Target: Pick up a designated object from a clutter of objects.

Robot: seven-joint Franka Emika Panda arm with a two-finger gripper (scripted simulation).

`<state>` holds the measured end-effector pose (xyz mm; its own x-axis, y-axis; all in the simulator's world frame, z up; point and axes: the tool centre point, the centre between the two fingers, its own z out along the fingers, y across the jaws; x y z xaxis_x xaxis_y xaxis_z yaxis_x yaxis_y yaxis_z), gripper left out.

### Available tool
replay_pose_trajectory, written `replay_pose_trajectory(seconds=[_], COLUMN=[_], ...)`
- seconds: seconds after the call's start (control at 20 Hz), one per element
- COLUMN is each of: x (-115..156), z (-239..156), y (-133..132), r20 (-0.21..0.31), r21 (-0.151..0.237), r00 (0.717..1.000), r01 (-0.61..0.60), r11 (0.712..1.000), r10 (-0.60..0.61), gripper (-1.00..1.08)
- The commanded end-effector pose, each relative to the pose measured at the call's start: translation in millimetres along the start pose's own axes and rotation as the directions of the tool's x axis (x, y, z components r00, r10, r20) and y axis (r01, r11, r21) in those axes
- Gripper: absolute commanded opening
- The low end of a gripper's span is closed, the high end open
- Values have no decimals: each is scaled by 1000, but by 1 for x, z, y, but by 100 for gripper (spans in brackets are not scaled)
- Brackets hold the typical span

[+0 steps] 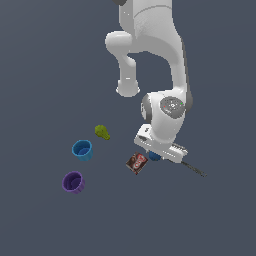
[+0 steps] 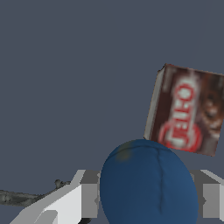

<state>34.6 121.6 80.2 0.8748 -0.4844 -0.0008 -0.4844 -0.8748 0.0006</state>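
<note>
From my exterior view I have the hand point(image 1: 156, 154) down low over the surface point(image 1: 40, 75), hanging beneath the white wrist, and only a sliver of the dark blue ball point(image 1: 154, 157) peeks out under it. The wrist view tells me more: the ball point(image 2: 148, 183) fills the space between the two pale fingers point(image 2: 74, 203), one on each side of it and both pressed right up against its sides, so I read the hand as closed around the ball (whether it has left the surface I cannot tell).

Just beside the ball, at about 8 o'clock from it in the exterior view, lies the brown box point(image 1: 136, 163) with its red-and-white label; in the wrist view the box point(image 2: 186, 109) sits tilted, near the ball but apart from it. A thin dark wrench point(image 1: 192, 169) stretches away at 4 o'clock from the hand.

Well apart, toward 9 o'clock, I see the green lump point(image 1: 102, 132), the blue cup point(image 1: 82, 150) and, below that, the purple cup point(image 1: 74, 182), both cups upright with mouths open.
</note>
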Motion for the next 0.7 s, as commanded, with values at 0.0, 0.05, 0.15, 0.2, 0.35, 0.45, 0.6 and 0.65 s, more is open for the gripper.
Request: replay_pose_trajectory(seconds=[0.0,0.05,0.15,0.2,0.35,0.45,0.6,0.65], x=[-3,-4,-7,-8,-12,-14,-18,-20], z=[-16,-24,-38,-45,-67,-82,-105,-112], y=[12,17,28,33,50,61,77,83], r20=[-1,-1,-1,-1,-1,-1,-1,0], r21=[1,1,1,1,1,1,2,2], r00=[1000,1000,1000,1000,1000,1000,1000,1000], r01=[0,0,0,0,-1,-1,-1,-1], r11=[1000,1000,1000,1000,1000,1000,1000,1000], r10=[0,0,0,0,1,1,1,1], gripper=[-100,-100,-100,-100,-100,-100,-100,-100])
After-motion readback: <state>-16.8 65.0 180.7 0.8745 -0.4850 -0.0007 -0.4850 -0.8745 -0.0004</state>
